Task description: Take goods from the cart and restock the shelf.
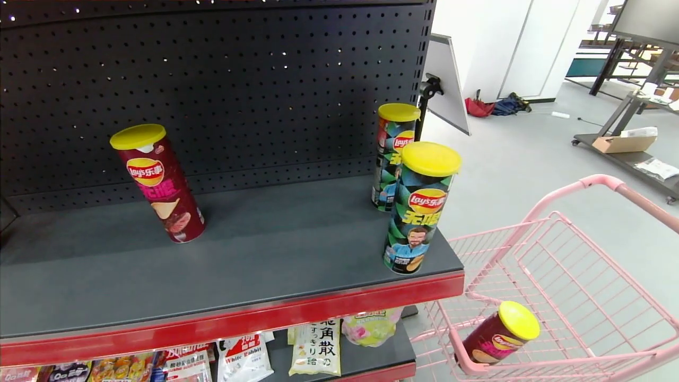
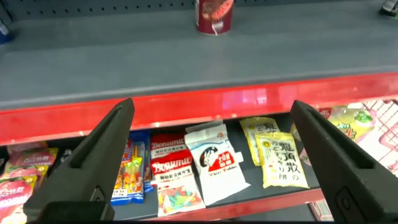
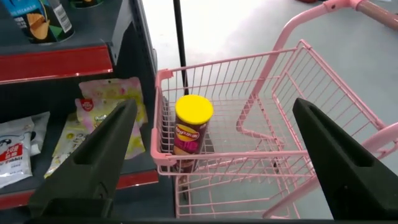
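Maroon chip can (image 3: 191, 127) with a yellow plastic lid sits in a corner of the pink wire cart (image 1: 598, 181), straight ahead of the right gripper (image 3: 213, 104), whose black wedge-shaped fingers are spread wide. The cart's rim and bars hide the can's foot. Ahead of the left gripper (image 2: 211, 104), likewise spread, runs the shelf's glossy red front edge (image 2: 205, 102). Flat snack packets (image 2: 214, 165) lie on the tier beneath it. Beyond it stands another maroon can (image 2: 214, 15), cut off above its base. A teal-patterned can (image 1: 421, 209) and its twin (image 1: 395, 154) stand at the shelf end nearest the cart.
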### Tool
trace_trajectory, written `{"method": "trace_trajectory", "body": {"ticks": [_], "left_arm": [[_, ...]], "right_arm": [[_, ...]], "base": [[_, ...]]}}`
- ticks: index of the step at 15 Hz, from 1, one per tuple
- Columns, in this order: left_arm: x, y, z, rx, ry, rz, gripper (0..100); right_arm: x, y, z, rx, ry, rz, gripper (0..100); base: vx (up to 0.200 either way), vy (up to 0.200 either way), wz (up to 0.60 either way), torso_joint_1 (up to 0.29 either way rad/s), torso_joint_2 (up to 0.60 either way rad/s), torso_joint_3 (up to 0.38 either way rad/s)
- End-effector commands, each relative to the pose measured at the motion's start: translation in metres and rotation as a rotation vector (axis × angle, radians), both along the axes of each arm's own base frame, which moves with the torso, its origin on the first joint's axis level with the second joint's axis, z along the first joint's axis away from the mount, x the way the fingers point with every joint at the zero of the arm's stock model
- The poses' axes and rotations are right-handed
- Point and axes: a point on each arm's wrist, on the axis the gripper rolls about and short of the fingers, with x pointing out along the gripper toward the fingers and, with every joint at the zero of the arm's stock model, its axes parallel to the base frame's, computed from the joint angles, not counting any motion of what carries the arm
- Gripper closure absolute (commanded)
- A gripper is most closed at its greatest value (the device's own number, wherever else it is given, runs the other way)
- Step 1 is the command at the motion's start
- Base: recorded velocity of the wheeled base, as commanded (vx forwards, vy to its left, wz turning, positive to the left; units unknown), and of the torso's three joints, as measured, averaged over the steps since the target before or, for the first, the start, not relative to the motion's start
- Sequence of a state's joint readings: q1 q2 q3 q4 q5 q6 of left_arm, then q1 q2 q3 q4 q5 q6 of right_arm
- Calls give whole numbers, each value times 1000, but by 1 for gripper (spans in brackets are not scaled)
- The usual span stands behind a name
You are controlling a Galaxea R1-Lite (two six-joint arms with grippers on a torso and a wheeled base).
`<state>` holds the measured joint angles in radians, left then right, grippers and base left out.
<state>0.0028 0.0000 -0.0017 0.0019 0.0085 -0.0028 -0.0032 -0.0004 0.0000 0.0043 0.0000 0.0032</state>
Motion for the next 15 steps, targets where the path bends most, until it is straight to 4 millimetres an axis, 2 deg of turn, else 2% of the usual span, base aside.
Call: {"method": "trace_trajectory", "body": {"ticks": [1,12,15], "left_arm": [[0,0,0,0,0,1,0],[0,0,0,0,0,1,0],[0,0,0,0,0,1,0]], "right_arm": [[0,0,0,0,1,0,0],[0,0,0,0,1,0,0],[0,0,0,-3,1,2,0]], "base": [[0,0,0,-144,349,207],[0,0,0,-142,380,230],[0,0,0,-45,133,84]]}}
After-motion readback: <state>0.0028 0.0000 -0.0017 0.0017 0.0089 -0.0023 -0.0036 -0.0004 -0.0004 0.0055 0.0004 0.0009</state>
